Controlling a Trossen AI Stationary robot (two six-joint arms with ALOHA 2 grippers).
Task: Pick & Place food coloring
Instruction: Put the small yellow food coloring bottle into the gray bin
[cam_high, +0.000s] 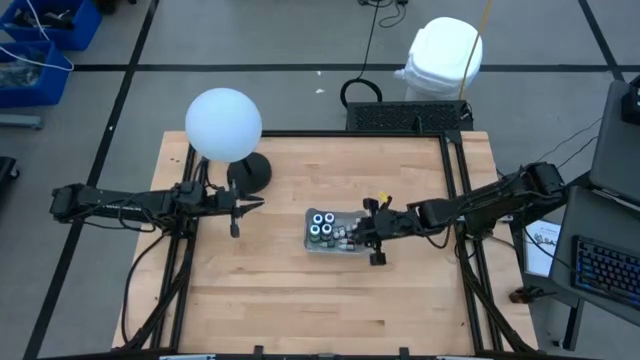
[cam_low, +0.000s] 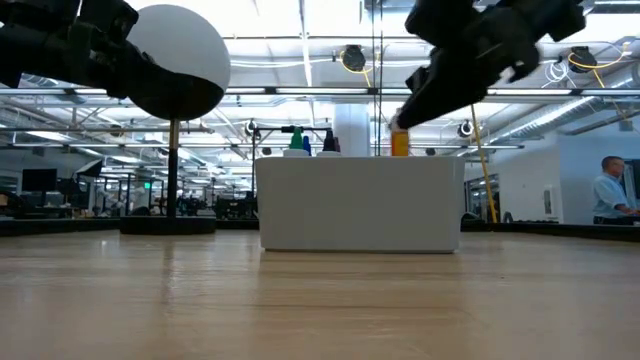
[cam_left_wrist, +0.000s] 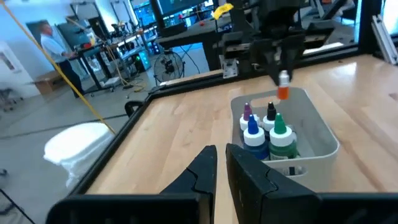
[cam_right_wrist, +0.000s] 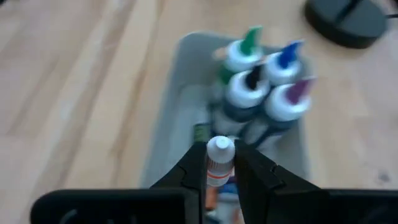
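I've got the right gripper (cam_right_wrist: 220, 163) clamped on an orange vial (cam_right_wrist: 219, 160) held above the tray (cam_high: 352, 247) mid-table w/ four bottles (cam_high: 322, 227) at its left end, left gripper (cam_left_wrist: 219, 167) near-shut, empty, parked left; looks like pick/transfer step, next needs lowering into the tray and release.

The wooden table (cam_high: 260, 290) bears a tray (cam_high: 318, 247); a lamp base (cam_high: 250, 172).
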